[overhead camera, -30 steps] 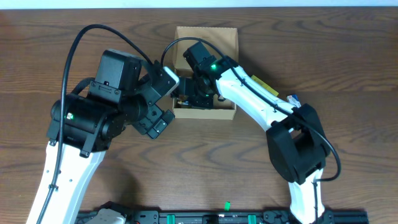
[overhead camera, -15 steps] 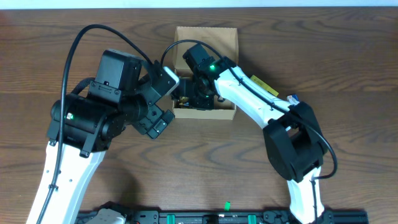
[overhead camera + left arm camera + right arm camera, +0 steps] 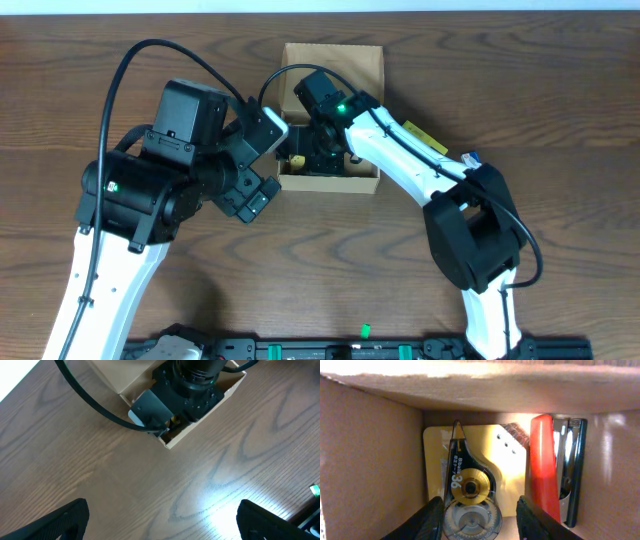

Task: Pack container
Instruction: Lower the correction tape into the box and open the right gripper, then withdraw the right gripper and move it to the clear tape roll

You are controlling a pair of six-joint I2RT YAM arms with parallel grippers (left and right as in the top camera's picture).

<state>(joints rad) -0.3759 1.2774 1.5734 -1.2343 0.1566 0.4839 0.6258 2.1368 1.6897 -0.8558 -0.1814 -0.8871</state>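
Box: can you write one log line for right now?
right gripper: open, straddling tape dispenser inside container | stapler: beside it | left gripper: open, empty

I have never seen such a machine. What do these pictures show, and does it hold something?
Two robot arms work at a wooden table. One camera looks down from above; the two others sit on the wrists. The right gripper reaches into the cardboard container, where a correction tape on a yellow card lies beside a red stapler. Its fingers stand on either side of the tape, with a gap on one side, so it seems not gripped. The left gripper hangs wide open above the table, holding nothing.
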